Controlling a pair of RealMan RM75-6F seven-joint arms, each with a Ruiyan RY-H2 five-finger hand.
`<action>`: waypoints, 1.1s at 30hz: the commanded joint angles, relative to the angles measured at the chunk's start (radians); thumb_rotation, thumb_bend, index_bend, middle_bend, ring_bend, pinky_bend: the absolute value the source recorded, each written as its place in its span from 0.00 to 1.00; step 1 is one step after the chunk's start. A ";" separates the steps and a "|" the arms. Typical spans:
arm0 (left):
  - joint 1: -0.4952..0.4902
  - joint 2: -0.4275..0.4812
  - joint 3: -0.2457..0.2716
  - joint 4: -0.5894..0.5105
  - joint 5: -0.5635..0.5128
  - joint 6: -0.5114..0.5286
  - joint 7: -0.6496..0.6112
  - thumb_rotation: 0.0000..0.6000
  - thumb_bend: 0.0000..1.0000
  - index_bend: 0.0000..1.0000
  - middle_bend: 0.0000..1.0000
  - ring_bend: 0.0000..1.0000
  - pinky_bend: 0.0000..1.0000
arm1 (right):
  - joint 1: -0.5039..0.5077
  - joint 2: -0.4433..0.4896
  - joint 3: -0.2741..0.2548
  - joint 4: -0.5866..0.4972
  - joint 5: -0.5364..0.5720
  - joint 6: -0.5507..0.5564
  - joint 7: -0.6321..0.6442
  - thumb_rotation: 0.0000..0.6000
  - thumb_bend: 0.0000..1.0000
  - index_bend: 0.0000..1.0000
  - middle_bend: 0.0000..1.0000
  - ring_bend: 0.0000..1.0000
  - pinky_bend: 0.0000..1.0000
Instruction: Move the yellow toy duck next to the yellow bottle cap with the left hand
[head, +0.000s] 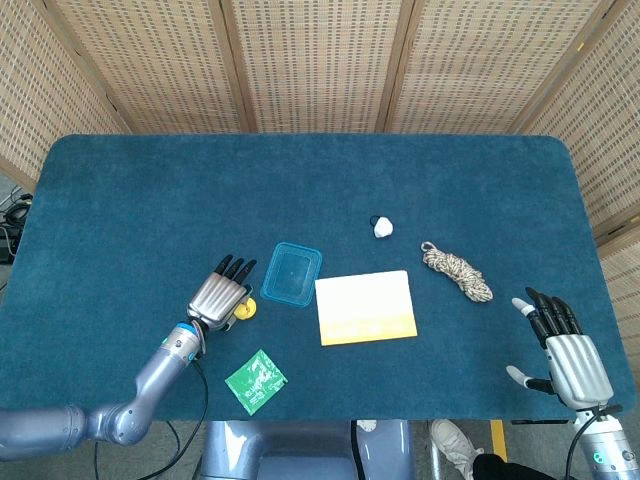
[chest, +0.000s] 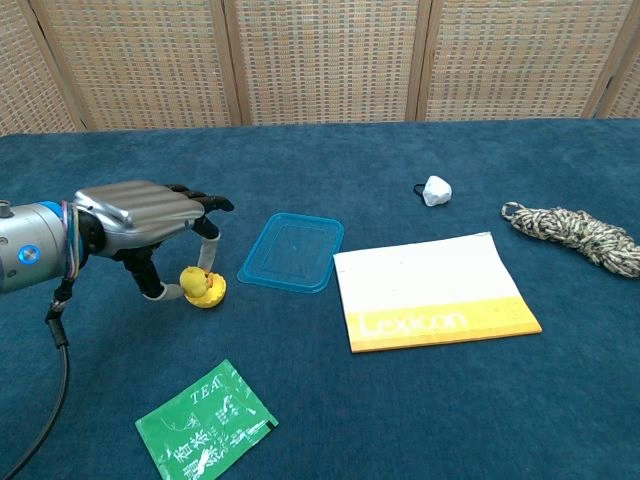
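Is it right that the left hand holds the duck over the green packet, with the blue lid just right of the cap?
Not quite. The left hand holds the duck over the cap, not the green packet, as the chest view shows. The blue lid is just right of the cap.

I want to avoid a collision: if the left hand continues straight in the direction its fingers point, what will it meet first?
Most likely the blue lid: the left hand, holding the yellow toy duck over the yellow bottle cap, points up and right toward it. Height above the table is unclear.
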 joint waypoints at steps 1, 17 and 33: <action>-0.017 -0.011 -0.001 0.005 -0.020 0.011 0.002 1.00 0.34 0.50 0.00 0.00 0.00 | 0.000 0.000 0.000 0.001 0.000 0.001 0.002 1.00 0.00 0.11 0.00 0.00 0.00; -0.054 0.000 0.039 0.002 -0.066 0.047 0.006 1.00 0.34 0.44 0.00 0.00 0.00 | 0.000 0.002 0.000 0.001 0.004 -0.001 0.007 1.00 0.00 0.11 0.00 0.00 0.00; -0.036 0.055 0.062 -0.064 -0.028 0.118 -0.085 1.00 0.33 0.13 0.00 0.00 0.00 | 0.002 -0.001 -0.001 0.004 0.006 -0.006 0.004 1.00 0.00 0.11 0.00 0.00 0.00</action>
